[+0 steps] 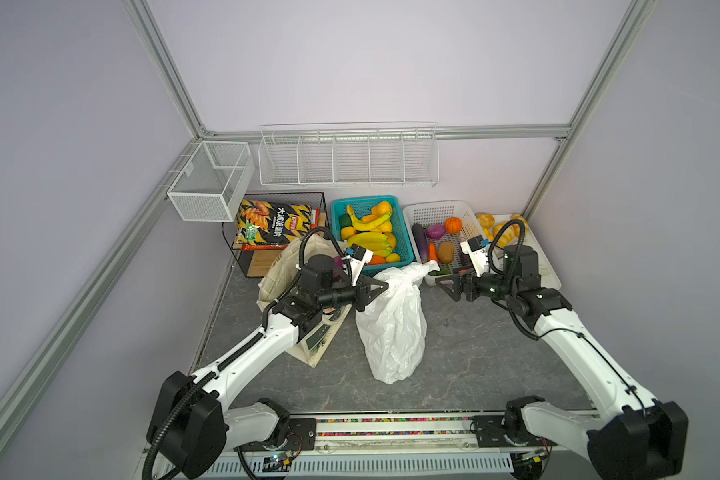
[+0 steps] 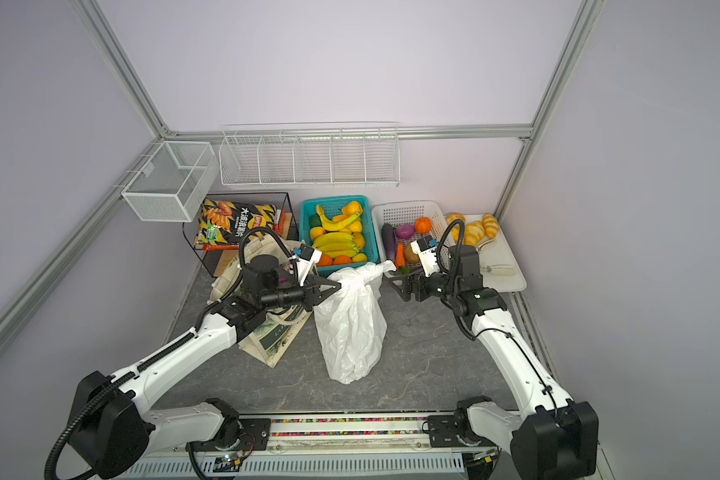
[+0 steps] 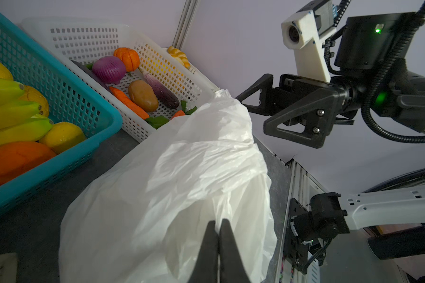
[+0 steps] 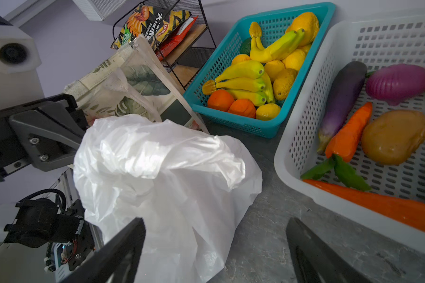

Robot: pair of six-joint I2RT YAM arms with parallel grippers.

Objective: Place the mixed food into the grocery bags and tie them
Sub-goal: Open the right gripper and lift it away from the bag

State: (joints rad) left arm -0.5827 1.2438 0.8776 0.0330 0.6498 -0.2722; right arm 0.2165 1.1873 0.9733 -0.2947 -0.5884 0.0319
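Tote half hidden under left arm, plastic bag beside, maybe touching

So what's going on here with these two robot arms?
They're packing groceries. The left arm has its jaws shut on the bunched top of the white plastic bag, which stands on the table. The right arm hovers beside it, jaws wide open and empty. A cloth tote slumps beneath the left arm.

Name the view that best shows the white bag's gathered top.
Right wrist: the white plastic bag is close, its bunched top facing the camera, unobstructed. Both top views show the whole bag, small, with the left gripper shut at its neck. Left wrist shows mostly its side, behind the shut fingertips.
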